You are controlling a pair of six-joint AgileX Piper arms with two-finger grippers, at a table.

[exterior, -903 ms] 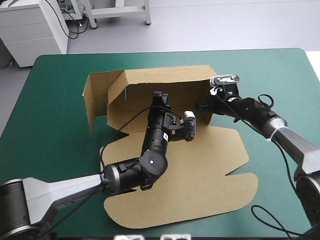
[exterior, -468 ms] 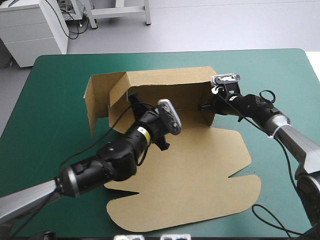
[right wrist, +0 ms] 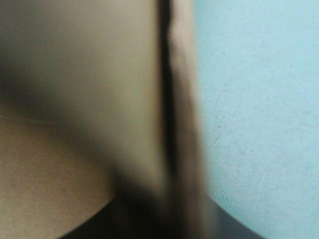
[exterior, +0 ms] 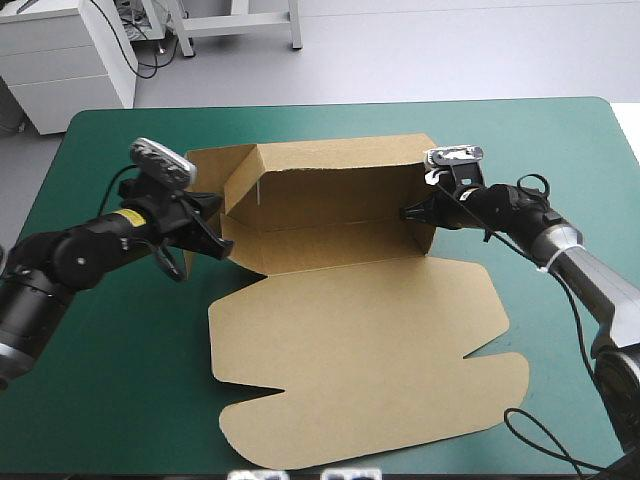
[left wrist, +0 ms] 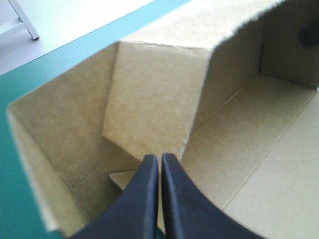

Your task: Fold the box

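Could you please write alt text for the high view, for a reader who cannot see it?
A half-formed brown box sits on a teal-green table, its back and end walls raised and its lid flat toward the near edge. The right gripper pinches the box's right wall, while the left gripper, shut, points at its left end.

The left gripper (exterior: 224, 249) has left the middle of the box (exterior: 330, 205) (it hung there just before); its fingers (left wrist: 144, 199) now meet just short of the end flap (left wrist: 149, 99), the lid (exterior: 370, 350) uncovered beside it.
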